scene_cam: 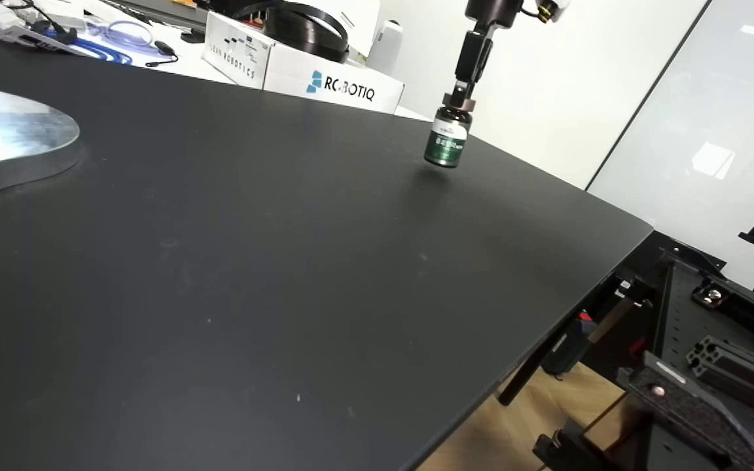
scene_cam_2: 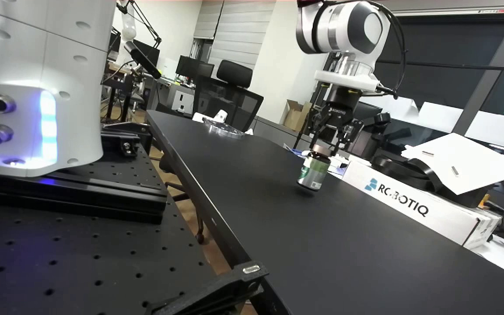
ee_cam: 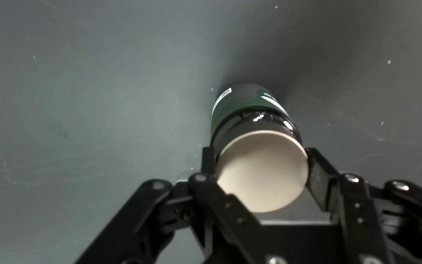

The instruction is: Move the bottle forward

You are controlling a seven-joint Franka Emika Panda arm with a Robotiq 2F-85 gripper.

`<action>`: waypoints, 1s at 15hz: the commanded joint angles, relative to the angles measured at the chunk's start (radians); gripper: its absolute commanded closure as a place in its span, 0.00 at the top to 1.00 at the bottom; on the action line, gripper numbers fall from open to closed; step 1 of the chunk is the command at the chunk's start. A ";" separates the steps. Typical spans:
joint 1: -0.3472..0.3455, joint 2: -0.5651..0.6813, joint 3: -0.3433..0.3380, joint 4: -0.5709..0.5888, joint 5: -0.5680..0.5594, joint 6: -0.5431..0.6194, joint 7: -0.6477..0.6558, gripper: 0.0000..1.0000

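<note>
Both exterior views — bottle (scene_cam_2: 313, 173), long axis upright, cap (scene_cam_2: 320, 150) up

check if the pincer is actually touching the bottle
Touching. The wrist view shows it: the pincer has its fingers against opposite sides of the cap of the bottle, with no gap showing on either side.

On the box (scene_cam: 298, 75) you read ROBOTIQ along the side, LEAN ROBOTICS on the end; the bottle (scene_cam: 446, 140) near it bears illegible print.
</note>
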 commanded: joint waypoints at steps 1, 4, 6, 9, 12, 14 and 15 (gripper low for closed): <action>-0.011 -0.170 -0.010 -0.258 -0.021 0.108 0.026 0.36; -0.013 -0.249 -0.023 -0.387 -0.030 0.169 0.027 0.36; -0.013 -0.294 -0.031 -0.443 -0.033 0.185 0.028 0.36; -0.013 -0.343 -0.039 -0.486 -0.030 0.173 0.024 0.93; -0.011 -0.416 -0.043 -0.489 -0.046 0.154 0.032 1.00; -0.012 -0.481 -0.039 -0.485 -0.081 0.143 0.050 1.00; -0.011 -0.511 -0.038 -0.483 -0.090 0.139 0.050 1.00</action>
